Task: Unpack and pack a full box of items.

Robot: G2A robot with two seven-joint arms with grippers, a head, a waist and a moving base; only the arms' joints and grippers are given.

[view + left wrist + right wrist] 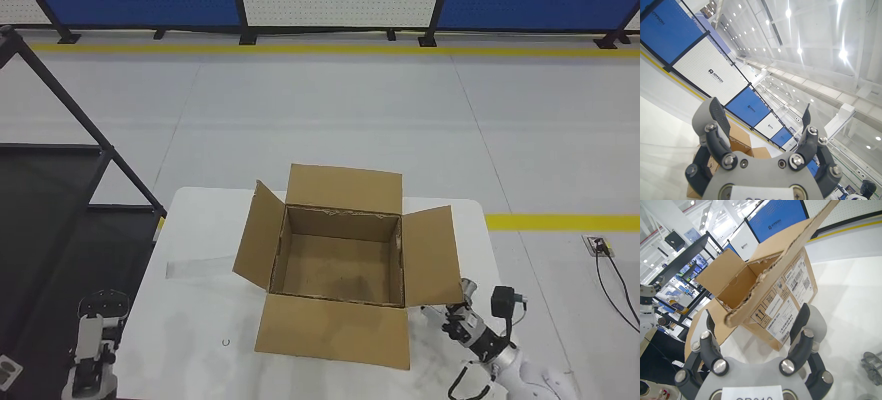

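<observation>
The right claw (756,311) is held wide open, with nothing gripped between its fingers (801,319). Just beyond it, in the middle of the right wrist view, the torn corner of a flap (742,313) of the cardboard box (791,285) is seen. Whether the flap is touched cannot be told. In the top view this claw is found at the lower right, just beside the lower corner of the box's right-hand flap.

The left claw (761,105) is likewise spread wide and nothing is held in it. It is tilted up toward the ceiling, and part of the box is seen behind it at the lower left of the left wrist view. In the top view it is placed at the lower left, well apart from the box, by the edge of the white counter (200,330).

The box is set upright in the middle of the counter with all four flaps folded outward, and its bare brown floor is shown. Printed labels are carried on the side facing the right claw. A small grey plastic piece (871,368) is seen lying on the counter at the lower right of the right wrist view. A black rack (60,200) is seen at the left of the top view.
</observation>
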